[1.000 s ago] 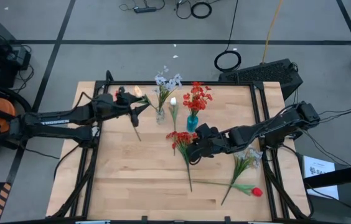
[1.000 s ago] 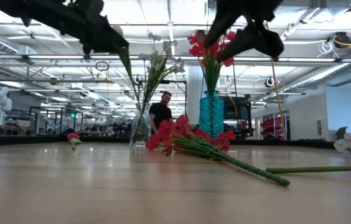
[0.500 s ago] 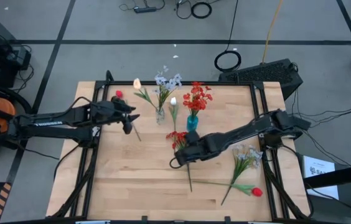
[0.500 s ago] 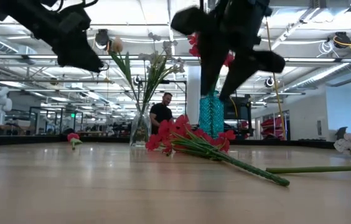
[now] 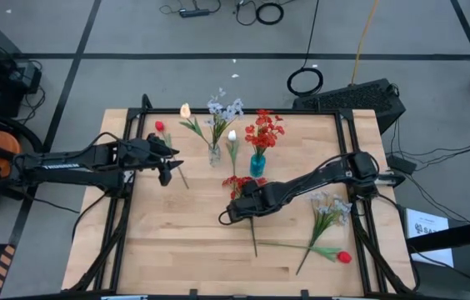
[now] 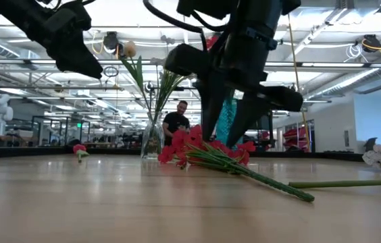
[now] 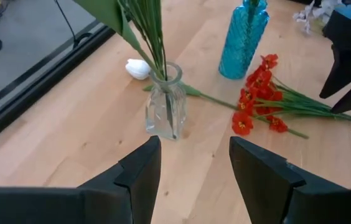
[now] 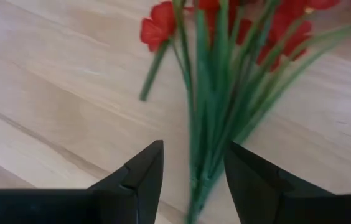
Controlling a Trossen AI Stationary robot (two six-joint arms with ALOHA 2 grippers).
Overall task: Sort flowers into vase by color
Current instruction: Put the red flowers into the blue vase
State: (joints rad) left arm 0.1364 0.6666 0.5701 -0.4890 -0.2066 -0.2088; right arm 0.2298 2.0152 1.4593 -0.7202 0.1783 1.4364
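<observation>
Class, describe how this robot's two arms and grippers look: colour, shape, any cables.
Both arms are dark, slim and jointed. The left gripper and right gripper each end in two black, angular, wedge-shaped fingers. Black cables trail from the right arm's base. No markings are legible.

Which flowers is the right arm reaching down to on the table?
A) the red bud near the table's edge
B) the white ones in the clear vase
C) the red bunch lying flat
C: the right gripper hangs with open fingers straddling the green stems of the red bunch lying flat on the table.
</observation>
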